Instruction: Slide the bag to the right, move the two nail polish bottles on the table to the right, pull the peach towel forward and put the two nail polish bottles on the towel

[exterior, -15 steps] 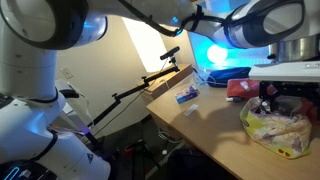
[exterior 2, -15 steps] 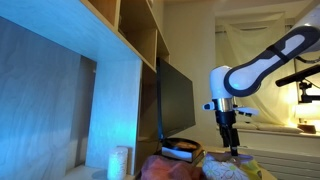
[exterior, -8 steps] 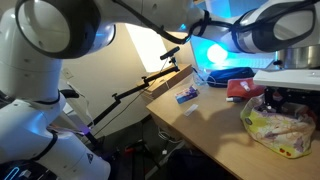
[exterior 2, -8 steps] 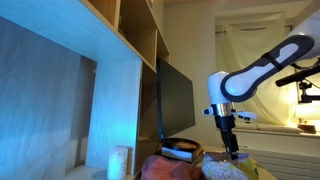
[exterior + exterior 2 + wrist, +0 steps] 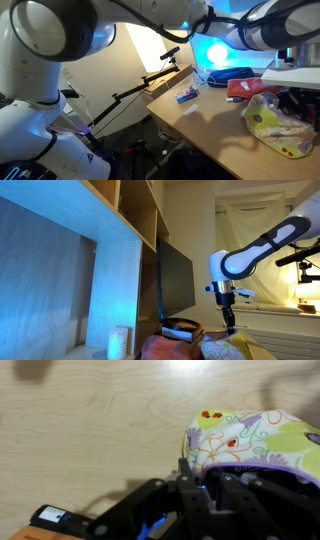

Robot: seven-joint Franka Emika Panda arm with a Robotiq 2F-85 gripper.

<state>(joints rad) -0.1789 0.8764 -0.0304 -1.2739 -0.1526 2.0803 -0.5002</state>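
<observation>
- The bag (image 5: 272,122) lies on the wooden bench (image 5: 205,115), crinkled and yellowish, with a flower print on it.
- In the wrist view the bag (image 5: 255,440) shows a flowered print, and bare wood lies beside it.
- The hand (image 5: 203,478) is right at the bag's far edge, dark fingers drawn close and touching the plastic.
- I cannot tell whether the hand is clenched on the bag's edge or only resting against it.
- In an exterior view the arm comes straight down, with the hand (image 5: 230,328) at the top of the bag.
- The reddish towel (image 5: 240,88) lies just beside the bag.
- A dark blue pouch (image 5: 228,73) sits beyond the towel, farther from the bag.
- A blue-and-white packet (image 5: 187,95) lies well apart from the bag.
</observation>
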